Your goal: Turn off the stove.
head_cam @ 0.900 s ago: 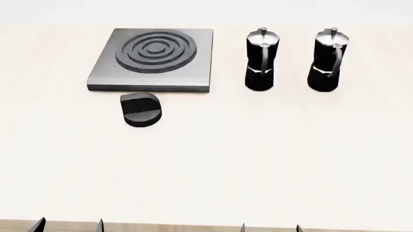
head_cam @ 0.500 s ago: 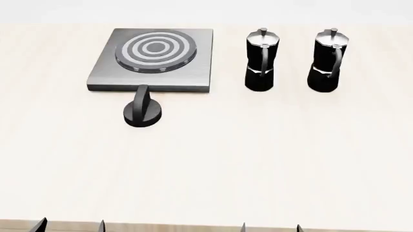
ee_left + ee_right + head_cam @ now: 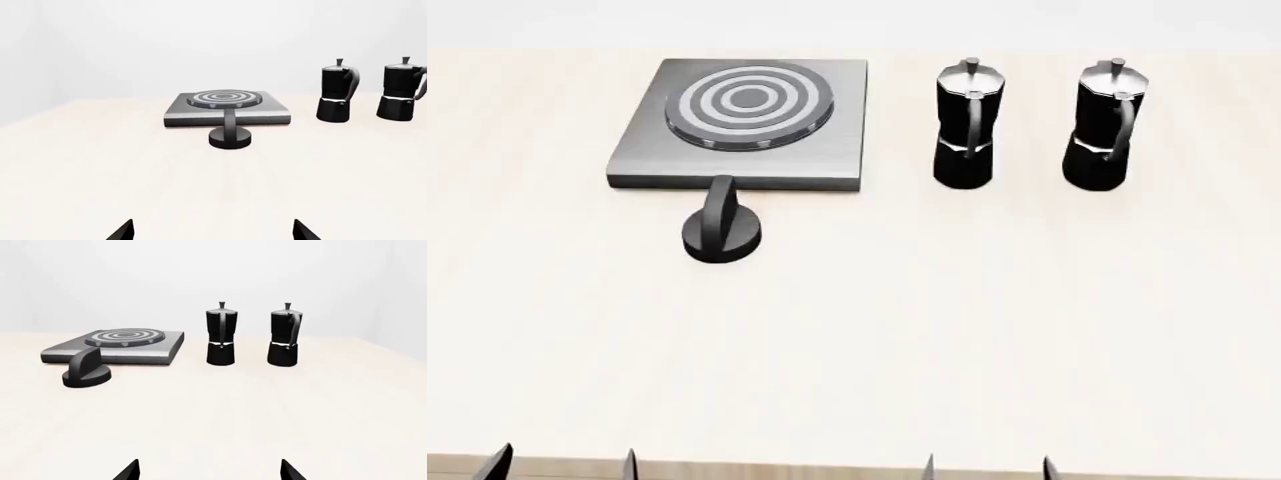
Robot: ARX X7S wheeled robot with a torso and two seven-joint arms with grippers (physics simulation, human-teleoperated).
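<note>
The stove (image 3: 827,140) is a square grey plate at the table's far left, and its round burner (image 3: 749,103) shows pale and dark rings. Its black knob (image 3: 723,232) sits just in front, with the ridge pointing toward the plate. The stove (image 3: 267,111) and knob (image 3: 230,137) lie straight ahead in the left wrist view. In the right wrist view the stove (image 3: 160,347) and knob (image 3: 87,374) are off to one side. My left gripper (image 3: 561,466) (image 3: 213,232) and right gripper (image 3: 988,468) (image 3: 209,472) hover open over the near table edge, far from the knob, holding nothing.
Two black moka pots with silver lids (image 3: 968,125) (image 3: 1108,125) stand side by side to the right of the stove. They also show as pots (image 3: 337,96) (image 3: 403,92) and pots (image 3: 221,337) (image 3: 285,337) in the wrist views. The pale tabletop (image 3: 961,330) stretches between grippers and stove.
The knob's ridge turned from lying crosswise to pointing at the plate, and the burner rings went from all dark to striped pale. The left fingertips slid slightly left.
</note>
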